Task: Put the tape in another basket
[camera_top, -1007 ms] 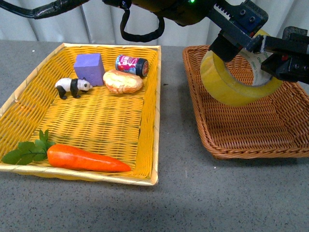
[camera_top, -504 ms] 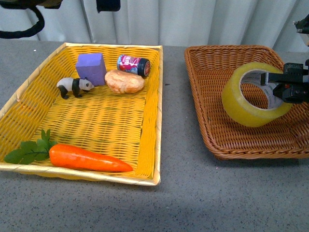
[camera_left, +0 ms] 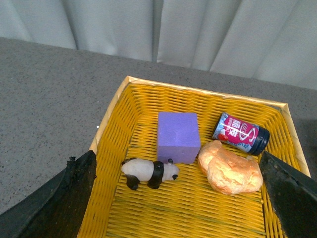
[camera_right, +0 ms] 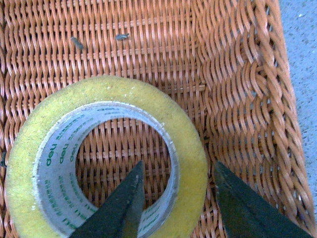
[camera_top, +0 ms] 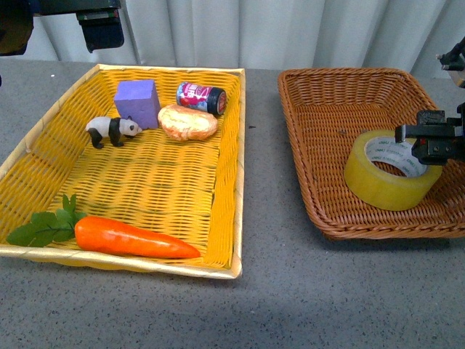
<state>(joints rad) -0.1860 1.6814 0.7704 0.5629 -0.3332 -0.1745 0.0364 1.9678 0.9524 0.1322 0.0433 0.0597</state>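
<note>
The right gripper [camera_right: 178, 168] was open, one finger inside the tape [camera_top: 385, 190] and one outside. The tape lay flat below it in the basket [camera_top: 378, 233].

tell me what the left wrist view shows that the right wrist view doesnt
Only the left wrist view: the yellow tray holding a purple block, panda, can and bread roll. Only the right wrist view: the tape in the basket, with the right gripper open astride its wall. Both: the grey table.
</note>
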